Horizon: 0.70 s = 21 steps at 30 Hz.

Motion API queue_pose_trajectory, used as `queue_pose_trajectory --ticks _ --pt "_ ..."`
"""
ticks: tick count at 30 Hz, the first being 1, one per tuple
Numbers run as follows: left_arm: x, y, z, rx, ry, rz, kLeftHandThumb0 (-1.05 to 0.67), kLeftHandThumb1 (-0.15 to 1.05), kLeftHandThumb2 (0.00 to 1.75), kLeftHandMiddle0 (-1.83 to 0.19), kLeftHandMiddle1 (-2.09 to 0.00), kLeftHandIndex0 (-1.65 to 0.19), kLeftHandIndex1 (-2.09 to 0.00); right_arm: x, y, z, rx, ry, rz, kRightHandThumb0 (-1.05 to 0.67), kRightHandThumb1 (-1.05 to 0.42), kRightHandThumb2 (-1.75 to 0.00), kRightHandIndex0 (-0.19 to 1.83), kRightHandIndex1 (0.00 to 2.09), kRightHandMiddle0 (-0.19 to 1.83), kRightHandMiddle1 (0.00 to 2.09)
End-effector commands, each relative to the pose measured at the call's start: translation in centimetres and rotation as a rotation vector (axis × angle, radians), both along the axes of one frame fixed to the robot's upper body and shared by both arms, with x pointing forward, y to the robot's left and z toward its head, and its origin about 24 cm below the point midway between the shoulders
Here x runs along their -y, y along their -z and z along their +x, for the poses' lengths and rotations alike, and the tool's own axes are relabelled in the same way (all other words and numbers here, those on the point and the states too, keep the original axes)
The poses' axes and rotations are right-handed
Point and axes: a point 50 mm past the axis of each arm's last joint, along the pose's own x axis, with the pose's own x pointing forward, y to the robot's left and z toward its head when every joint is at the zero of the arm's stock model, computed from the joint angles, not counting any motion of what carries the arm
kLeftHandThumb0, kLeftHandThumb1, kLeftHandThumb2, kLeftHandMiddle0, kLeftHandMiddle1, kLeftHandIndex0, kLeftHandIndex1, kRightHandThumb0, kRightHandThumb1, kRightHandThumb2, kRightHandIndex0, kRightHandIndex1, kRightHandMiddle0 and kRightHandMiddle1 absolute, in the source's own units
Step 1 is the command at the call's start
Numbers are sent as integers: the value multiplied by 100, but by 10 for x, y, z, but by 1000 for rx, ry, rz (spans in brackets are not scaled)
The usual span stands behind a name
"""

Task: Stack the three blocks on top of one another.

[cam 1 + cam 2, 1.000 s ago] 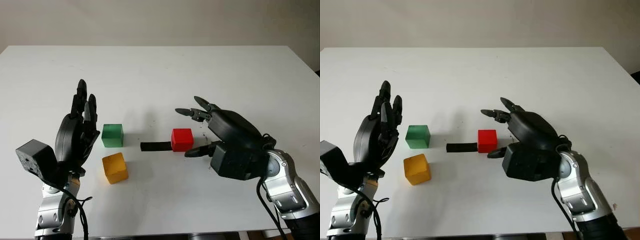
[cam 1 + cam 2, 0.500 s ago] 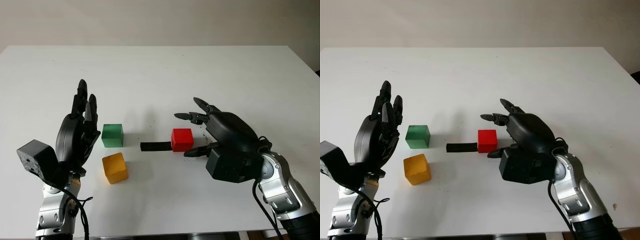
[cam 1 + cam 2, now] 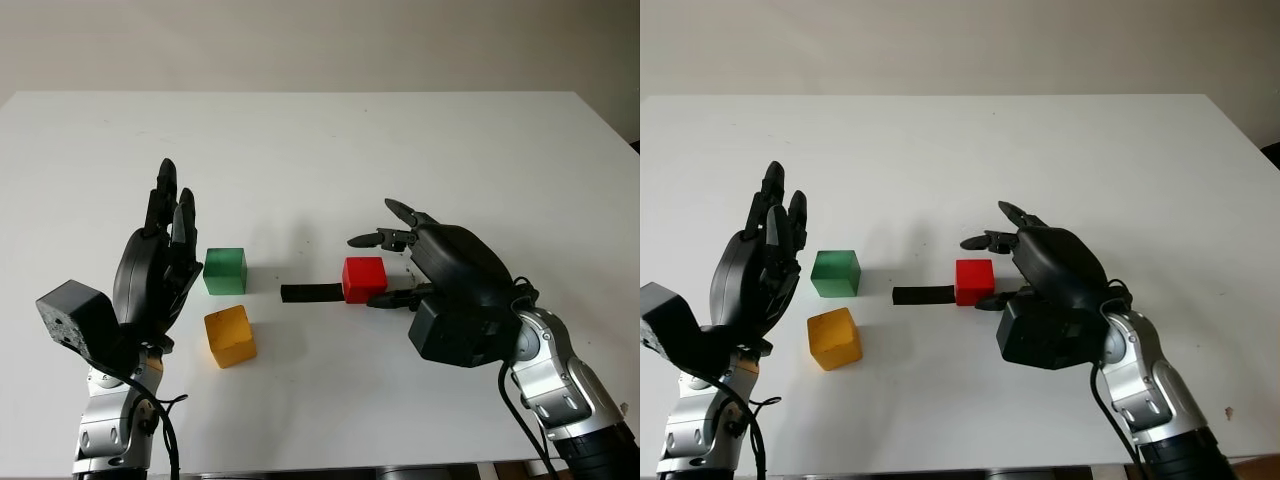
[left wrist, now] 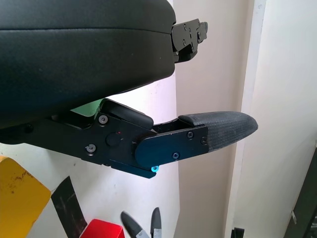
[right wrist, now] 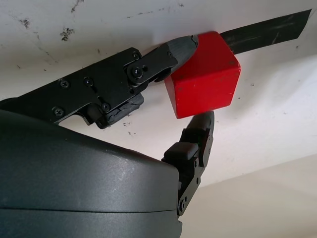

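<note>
The right hand [image 3: 385, 270] is closing its fingers around the red block [image 3: 363, 279], seemingly touching it now, having crept nearer. Three blocks are sitting separately on the desk [image 3: 320, 150]: red, green block [image 3: 225, 270], yellow block [image 3: 230, 335]. The left hand [image 3: 165, 240] is hovering open.

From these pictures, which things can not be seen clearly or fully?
- Contact of the right hand on the red block: right wrist view shows fingertips at two of its sides; whether they press is unclear.
- Green block: left wrist view, mostly behind the open left hand shell.
- Yellow block: left wrist view, cut by the edge.
- Black strip: one end is behind the red block.
</note>
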Motion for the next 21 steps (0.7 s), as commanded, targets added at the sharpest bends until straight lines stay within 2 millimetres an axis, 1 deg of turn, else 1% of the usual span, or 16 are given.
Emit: queue_pose_trajectory --ticks 1,5,9,11,15,19,20,21 --pt "1 -2 -1 14 3 5 -75 105 61 17 -5 19 -5 -1 0 0 13 -5 -2 -48 -83 -5 22 7 51 87" --pt "1 -1 -1 15 6 1 -75 105 61 18 -5 19 -5 -2 2 -1 22 -13 -13 -49 -84 -6 25 8 54 94" --pt "1 -1 -1 15 11 -3 -76 105 60 18 -5 19 -5 -2 3 -2 40 -20 0 -45 -85 -6 30 9 59 105" --pt "0 0 -1 17 12 -4 -75 105 60 18 -5 19 -4 -2 3 -2 48 -22 6 -42 -87 -6 33 9 59 115" --pt "1 -1 -1 13 5 -2 -76 105 59 17 -6 18 -4 -2 3 -2 52 -16 28 -40 -88 -6 34 9 57 119" --pt "1 -1 -1 17 4 -3 -76 105 58 17 -6 19 -5 -1 1 -1 12 3 119 -37 -89 -6 33 7 51 129" --pt "1 -1 -1 16 5 -5 -76 105 58 17 -5 19 -5 -1 0 0 -9 9 154 -37 -90 -6 32 6 47 132" --pt "1 -1 -1 15 5 -6 -75 105 58 17 -5 19 -5 0 -2 2 -45 18 227 -36 -91 -6 31 5 45 134"
